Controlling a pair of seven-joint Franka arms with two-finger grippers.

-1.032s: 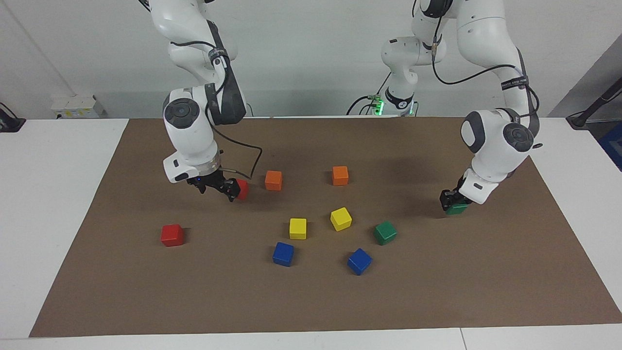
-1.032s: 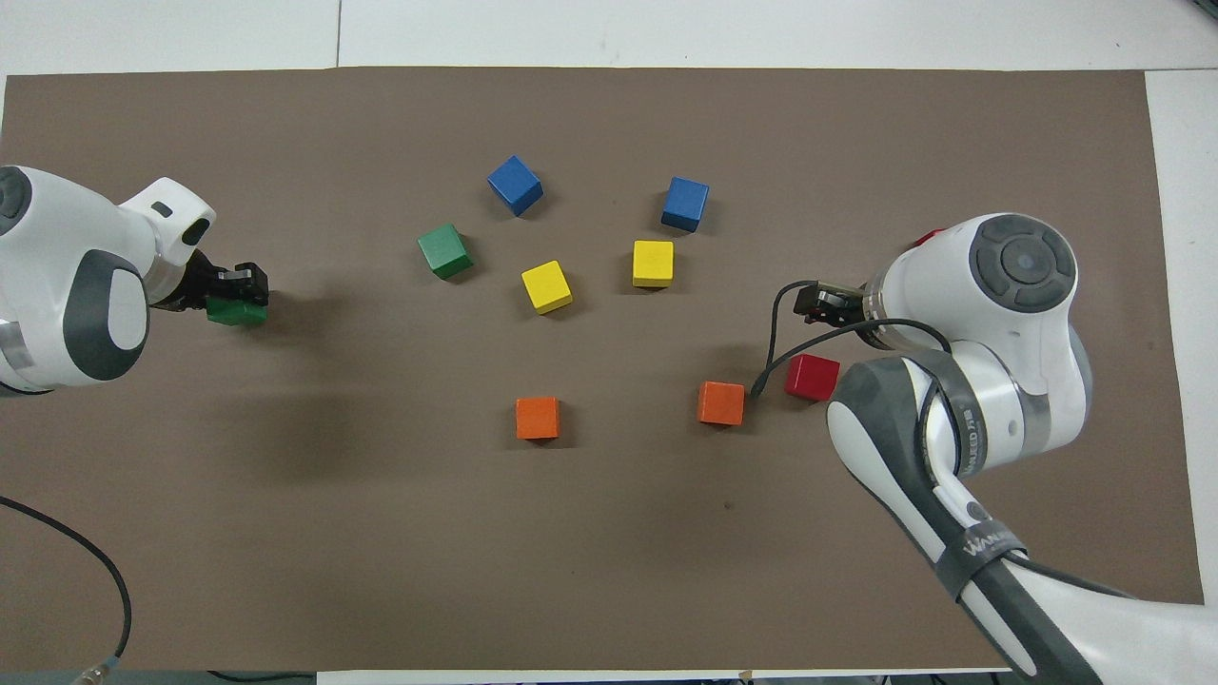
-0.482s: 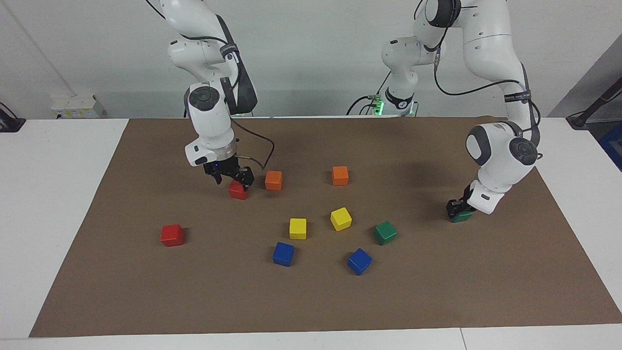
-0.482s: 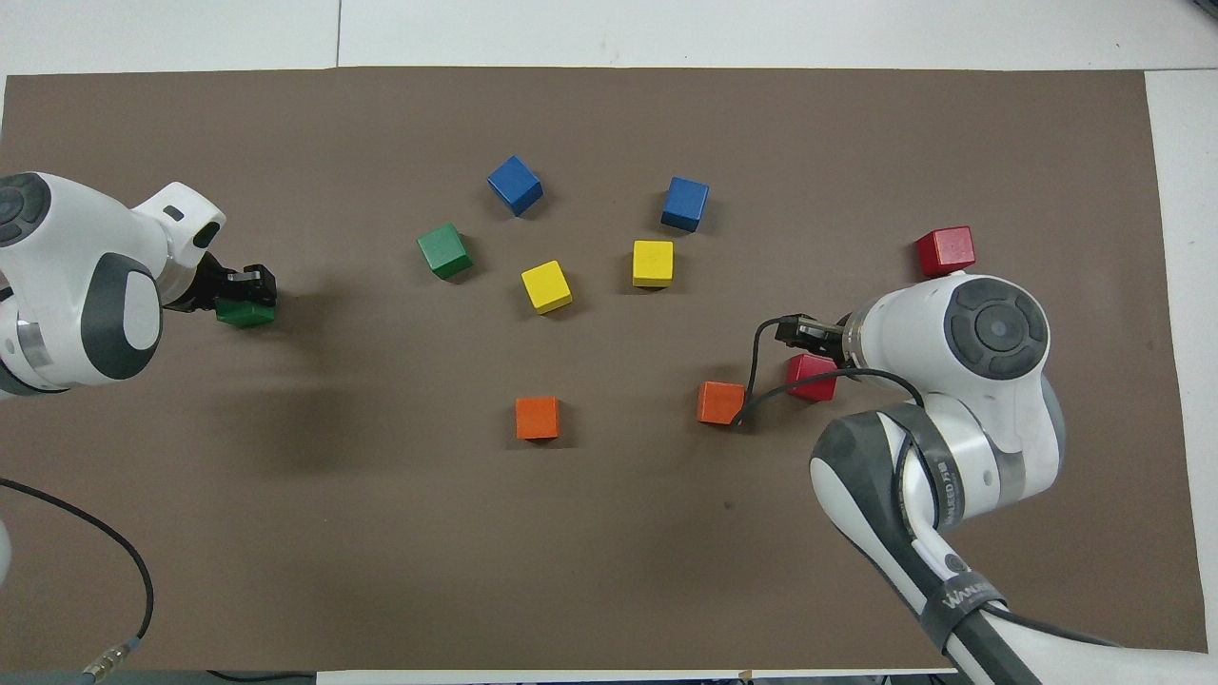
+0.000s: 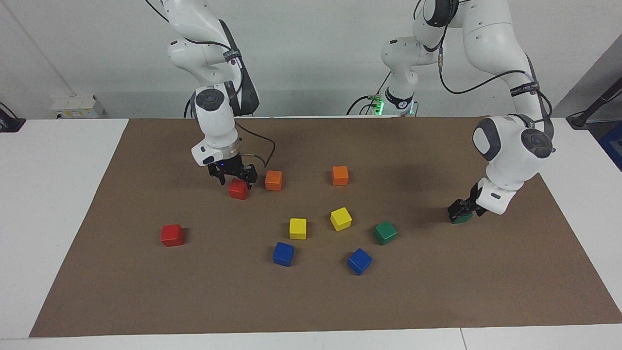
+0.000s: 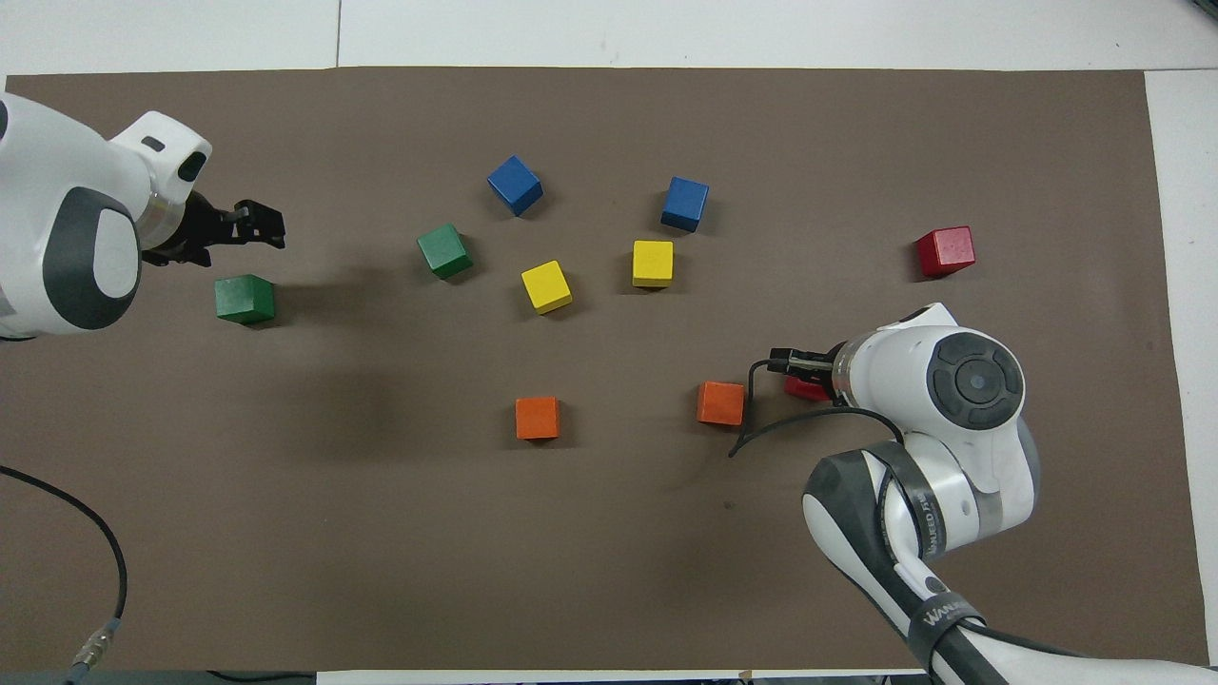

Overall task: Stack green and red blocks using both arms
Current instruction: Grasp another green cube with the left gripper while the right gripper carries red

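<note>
Two red and two green blocks lie on the brown mat. My right gripper [image 5: 235, 176] is open, low over one red block [image 5: 238, 189], fingers either side of its top; in the overhead view my right gripper [image 6: 795, 360] partly hides that block [image 6: 804, 388]. The other red block [image 5: 172, 235] [image 6: 946, 251] lies farther from the robots, toward the right arm's end. My left gripper [image 5: 460, 209] [image 6: 259, 221] is open just over a green block [image 5: 461, 218] [image 6: 245, 298] that sits on the mat. The second green block [image 5: 385, 233] [image 6: 444, 251] lies nearer the middle.
One orange cube sits beside the red block under my right gripper; the other lies nearer the middle. Two yellow cubes [image 5: 298, 228] [image 5: 340, 218] and two blue cubes [image 5: 283, 253] [image 5: 359, 261] cluster mid-mat. The right arm's cable [image 5: 265, 146] hangs by its gripper.
My right gripper swung in over the red block and stands upright above it. My left gripper let go of the green block and rose off it; the block shifted slightly.
</note>
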